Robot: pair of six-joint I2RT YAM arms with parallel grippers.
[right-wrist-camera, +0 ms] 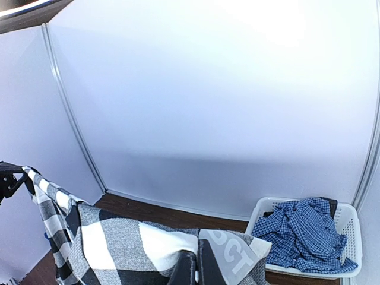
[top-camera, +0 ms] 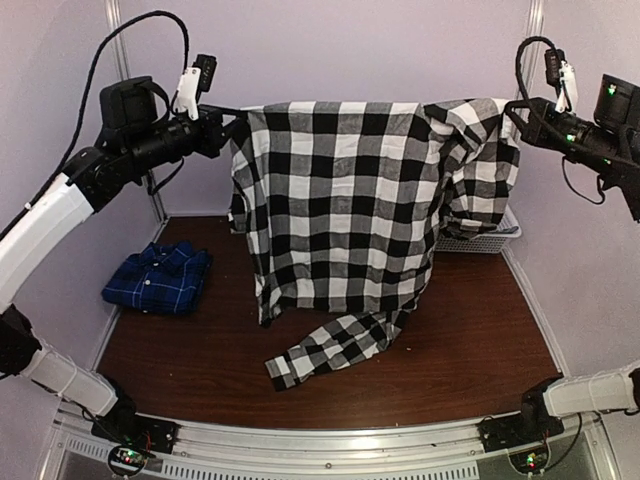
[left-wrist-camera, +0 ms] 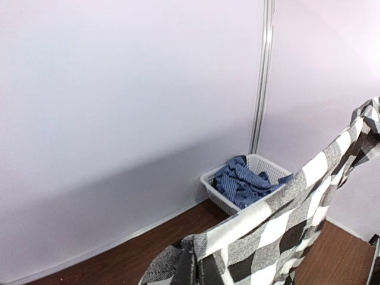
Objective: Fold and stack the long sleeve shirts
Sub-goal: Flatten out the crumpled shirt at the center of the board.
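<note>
The black-and-white checked shirt [top-camera: 340, 210] hangs spread in the air over the middle of the desk [top-camera: 480, 340], stretched by its top edge between the two arms, probably so it drapes flat before being laid down for folding. The left tool [top-camera: 234, 127] is clamped on one upper corner and the right tool [top-camera: 511, 111] on the other. One sleeve [top-camera: 335, 350] trails on the desk toward the near edge. The blue plaid shirt [top-camera: 158, 278] lies folded by the left edge, seemingly the base of the stack. A basket [right-wrist-camera: 351, 228] in the far right corner holds more blue cloth [right-wrist-camera: 303, 231].
</note>
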